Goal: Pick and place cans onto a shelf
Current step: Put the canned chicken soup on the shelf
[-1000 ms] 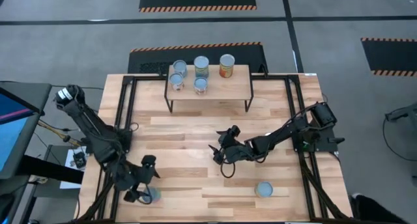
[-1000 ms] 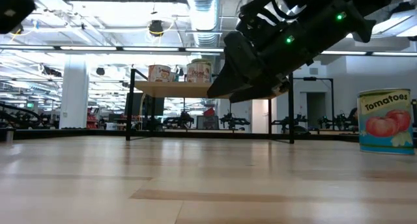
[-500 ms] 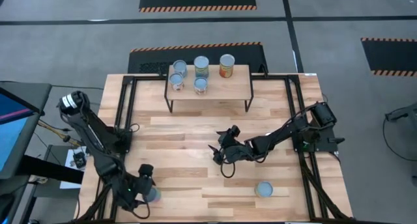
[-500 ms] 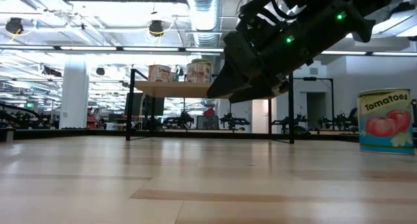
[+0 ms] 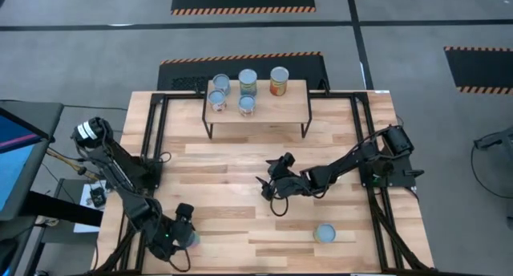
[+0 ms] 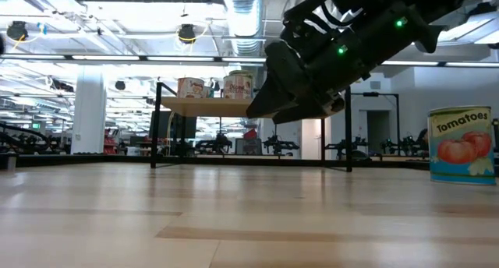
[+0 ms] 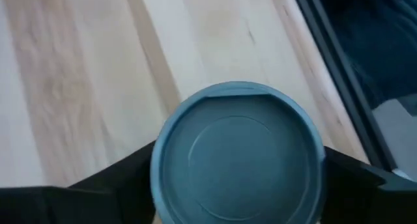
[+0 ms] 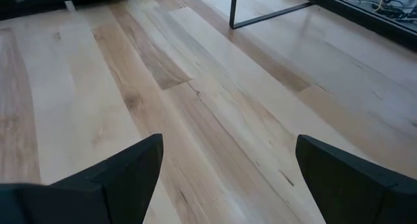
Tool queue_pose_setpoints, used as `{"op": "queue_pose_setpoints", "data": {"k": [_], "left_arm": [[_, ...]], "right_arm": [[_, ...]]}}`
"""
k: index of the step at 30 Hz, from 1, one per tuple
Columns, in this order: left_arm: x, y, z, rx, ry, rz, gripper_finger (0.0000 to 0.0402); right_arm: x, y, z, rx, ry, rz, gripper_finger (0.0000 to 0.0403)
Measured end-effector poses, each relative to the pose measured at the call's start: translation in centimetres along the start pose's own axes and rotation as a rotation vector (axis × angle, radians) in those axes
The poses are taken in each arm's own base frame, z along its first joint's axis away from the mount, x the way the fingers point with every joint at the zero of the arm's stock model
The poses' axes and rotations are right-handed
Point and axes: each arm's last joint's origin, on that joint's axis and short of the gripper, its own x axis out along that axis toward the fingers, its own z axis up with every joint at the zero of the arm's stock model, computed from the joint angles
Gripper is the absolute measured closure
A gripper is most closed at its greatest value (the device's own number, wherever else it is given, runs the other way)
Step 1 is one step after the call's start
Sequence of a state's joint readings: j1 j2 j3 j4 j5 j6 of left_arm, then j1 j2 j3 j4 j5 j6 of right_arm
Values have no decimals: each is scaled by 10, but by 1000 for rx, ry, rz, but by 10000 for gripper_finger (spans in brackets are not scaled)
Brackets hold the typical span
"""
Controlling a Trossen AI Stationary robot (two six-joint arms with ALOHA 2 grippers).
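A can with a silvery-blue top (image 7: 238,162) stands upright on the table near its near left corner, also seen in the high view (image 5: 191,241). My left gripper (image 5: 181,233) is right over it, open, one dark finger on each side of the can (image 7: 238,185). My right gripper (image 5: 268,188) hovers open and empty above the table's middle (image 8: 225,185). A "Tomatoes" can (image 5: 325,233) stands on the table near the near edge, right of centre (image 6: 461,145). Several cans (image 5: 248,82) stand on the light-wood shelf (image 5: 264,109) at the far side. My left gripper comes at the can from above, its fingers (image 7: 114,182) flanking the can's side wall below the rim (image 7: 156,185). The can's top hides the fingertips, so I cannot tell whether they touch. The can stands upright on the table.
The shelf's far-right end (image 5: 290,103) is bare wood. Black rails (image 5: 156,140) run along the table's left and right sides. The shelf's black legs (image 8: 260,12) stand ahead of my right gripper.
My left gripper has gone toward the table's near edge and come down over the can at the near left, which has stayed where it was.
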State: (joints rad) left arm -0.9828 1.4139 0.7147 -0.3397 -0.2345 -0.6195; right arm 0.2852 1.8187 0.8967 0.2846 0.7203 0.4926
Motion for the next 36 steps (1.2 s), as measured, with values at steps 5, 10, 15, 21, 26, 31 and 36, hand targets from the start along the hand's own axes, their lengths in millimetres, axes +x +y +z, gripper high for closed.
{"op": "queue_pose_setpoints", "data": {"k": [5, 10, 15, 21, 26, 31, 36], "left_arm": [[2, 17, 9, -25, -18, 65, 140], [-8, 42, 27, -59, -138, 215, 140], [-29, 69, 58, -24, -248, 312, 134], [-60, 117, 105, -34, -342, 448, 123], [-97, 171, 137, -101, -412, 588, 139], [-146, 222, 156, -147, -514, 599, 131], [-167, 272, 165, -210, -559, 557, 127]], "right_arm": [[-6, -2, 6, -11, 10, 7, 35], [-28, -5, 21, -32, -2, -14, 39], [-59, -12, 33, -84, 11, -36, 45], [-90, -23, 40, -99, 33, -67, 57], [-105, -30, 41, -94, 42, -101, 68], [-112, -31, 39, -112, 12, -149, 73], [-114, -31, 37, -132, 15, -162, 74]]}}
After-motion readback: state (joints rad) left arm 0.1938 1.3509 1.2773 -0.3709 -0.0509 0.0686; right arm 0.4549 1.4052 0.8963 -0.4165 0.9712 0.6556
